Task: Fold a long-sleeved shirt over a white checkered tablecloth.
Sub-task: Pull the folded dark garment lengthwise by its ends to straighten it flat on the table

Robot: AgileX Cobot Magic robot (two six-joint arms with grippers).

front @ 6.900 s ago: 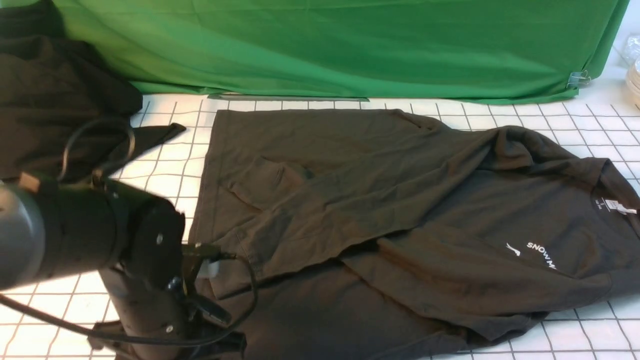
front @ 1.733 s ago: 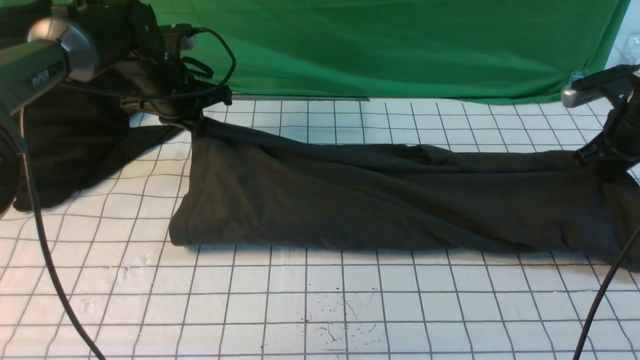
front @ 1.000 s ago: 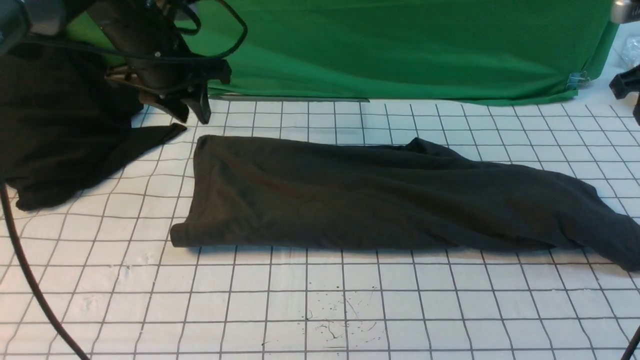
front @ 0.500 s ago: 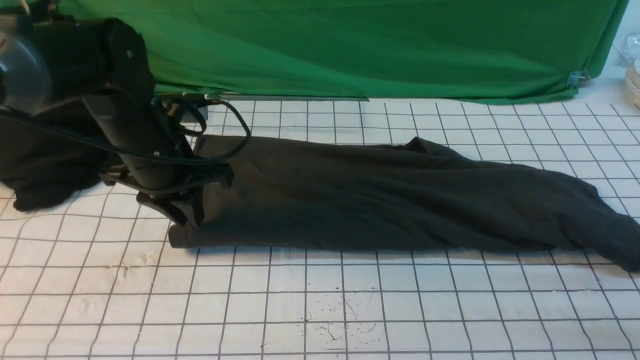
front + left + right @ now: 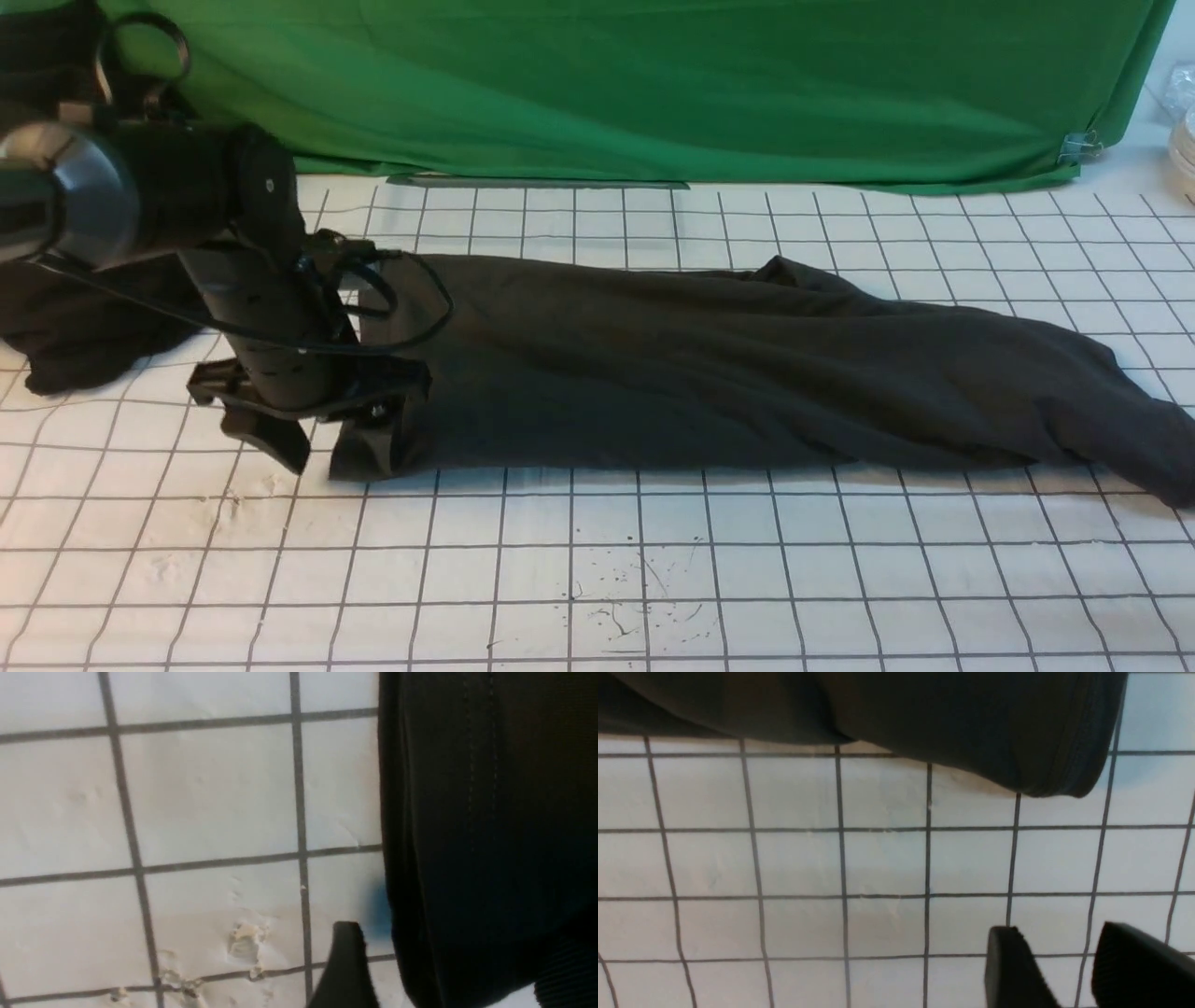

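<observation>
Between the left jaws lies the stitched hem end of the large charcoal-black cotton long-sleeved shirt (image 5: 709, 373), folded into one long band on the wide white checkered tablecloth (image 5: 653, 560) with its thin grey grid. Those jaws stand spread and released. One black finger (image 5: 348, 966) is over bare cloth just outside the hem, the other is over the dark fabric, and nothing is pinched. The black left arm (image 5: 252, 317) reaches down to them, its cables looping above the shirt's end. From the left jaws the band stretches off to the right, rumpled and thicker toward its far end, where a narrower tip meets the front view's edge. Just outside the left jaws the tablecloth shows a scuffed, flaking patch (image 5: 243, 945).

The right jaws show only in their own wrist view. Two black fingers (image 5: 1013, 970) are parted with bare grid squares between them, grasping nothing, and a rounded, stitched end of the shirt lies ahead of them, near but apart. Behind the left arm, away from its jaws, a smaller plain black garment (image 5: 65, 317) lies crumpled. A green fabric backdrop (image 5: 653, 84) hangs beyond both.
</observation>
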